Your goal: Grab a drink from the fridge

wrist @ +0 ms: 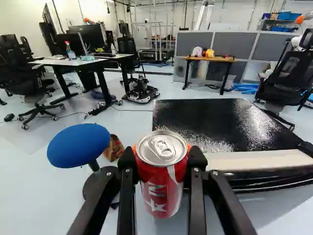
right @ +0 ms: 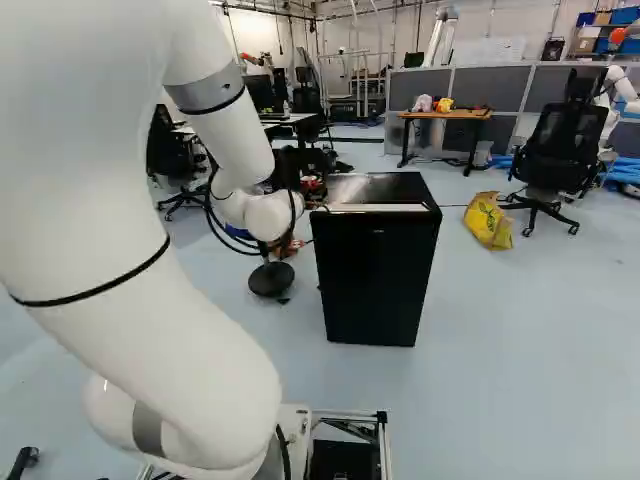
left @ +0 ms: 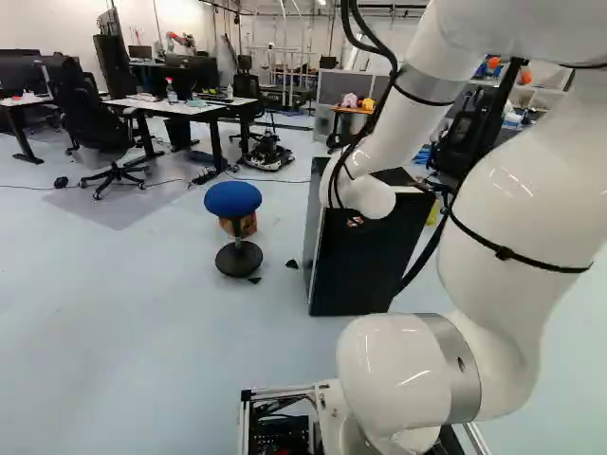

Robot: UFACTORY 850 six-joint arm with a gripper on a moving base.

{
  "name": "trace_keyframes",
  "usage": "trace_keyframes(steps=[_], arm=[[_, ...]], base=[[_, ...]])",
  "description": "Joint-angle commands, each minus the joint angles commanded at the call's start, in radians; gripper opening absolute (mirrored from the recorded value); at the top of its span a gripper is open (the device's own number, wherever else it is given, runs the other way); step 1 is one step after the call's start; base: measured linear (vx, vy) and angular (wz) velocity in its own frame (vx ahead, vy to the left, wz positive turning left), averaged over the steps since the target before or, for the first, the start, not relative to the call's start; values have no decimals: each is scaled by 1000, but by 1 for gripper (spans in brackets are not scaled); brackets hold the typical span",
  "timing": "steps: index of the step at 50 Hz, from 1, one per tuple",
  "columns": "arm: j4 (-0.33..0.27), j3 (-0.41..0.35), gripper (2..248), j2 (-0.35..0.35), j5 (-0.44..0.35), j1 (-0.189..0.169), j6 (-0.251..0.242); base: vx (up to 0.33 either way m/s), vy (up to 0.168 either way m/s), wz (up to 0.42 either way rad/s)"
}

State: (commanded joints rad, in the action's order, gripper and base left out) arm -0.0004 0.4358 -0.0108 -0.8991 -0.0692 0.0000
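In the right base view, my gripper (right: 312, 186) is mostly hidden behind the arm's wrist; a small dark and reddish part shows just beyond it. The wrist view shows the gripper (wrist: 163, 171) shut on a red drink can (wrist: 161, 188), a finger on each side and orange pads at its upper edges. The can is upright, its silver top and pull tab facing up. The black fridge (right: 376, 280) stands beside and beyond the gripper, its front looking closed. Its glossy top (wrist: 220, 122) lies lower than the can's lid in the wrist view.
A blue stool (left: 233, 201) with a brown box (left: 245, 225) behind it stands left of the fridge. Farther back are desks (left: 180, 107), office chairs (right: 560, 150), a small wooden table (right: 445, 115) and grey partitions (right: 490, 88). A yellow bag (right: 489, 221) lies right of the fridge.
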Motion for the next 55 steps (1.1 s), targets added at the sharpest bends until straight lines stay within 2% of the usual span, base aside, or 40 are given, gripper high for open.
trace_keyframes(steps=[25,55], arm=[[0,-188,98,157,14,37,0],[0,-317,98,264,24,63,0]], base=[[0,0,0],[0,0,0]])
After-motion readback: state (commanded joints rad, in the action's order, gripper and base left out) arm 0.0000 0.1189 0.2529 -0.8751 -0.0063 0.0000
